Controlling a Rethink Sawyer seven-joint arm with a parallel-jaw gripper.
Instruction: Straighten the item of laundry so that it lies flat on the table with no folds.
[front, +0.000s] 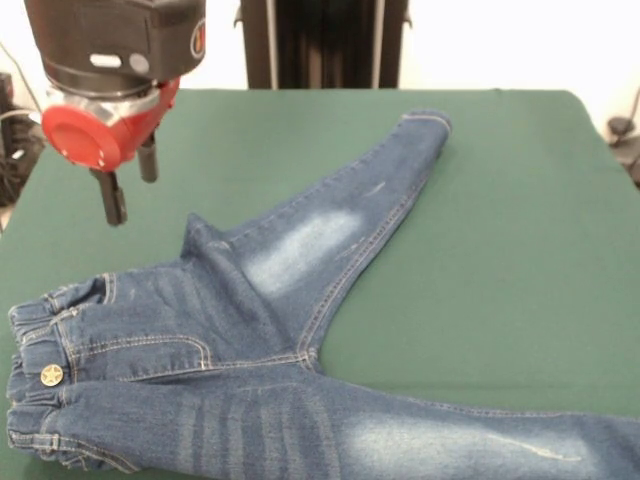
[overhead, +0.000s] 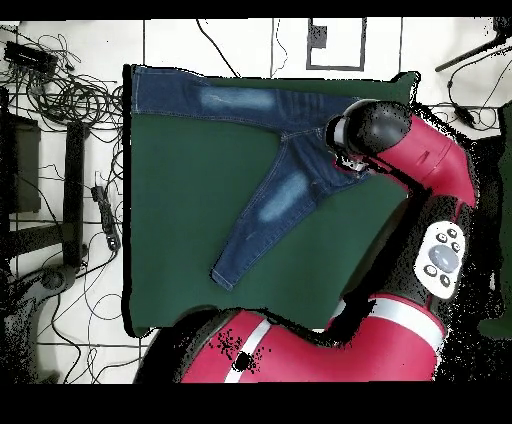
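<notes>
On the green table (front: 480, 180), jeans (front: 260, 330) lie splayed beside floor cables (overhead: 60, 90).

Beyond the table's edge we see a pale tiled floor (overhead: 170, 40), its seams showing as thin dark lines. In the overhead view, a tangle of black cables (overhead: 70, 95) sprawls over it on the left, one strand carrying a small black box (overhead: 100, 205). Dark stand legs (overhead: 72, 200) lie among the cables, another dark stand (overhead: 470, 50) crosses the upper right corner, and a black-and-white square (overhead: 335, 40) sits at the top. From the front, we see a black upright frame (front: 325, 45) against a white wall (front: 500, 45).
</notes>
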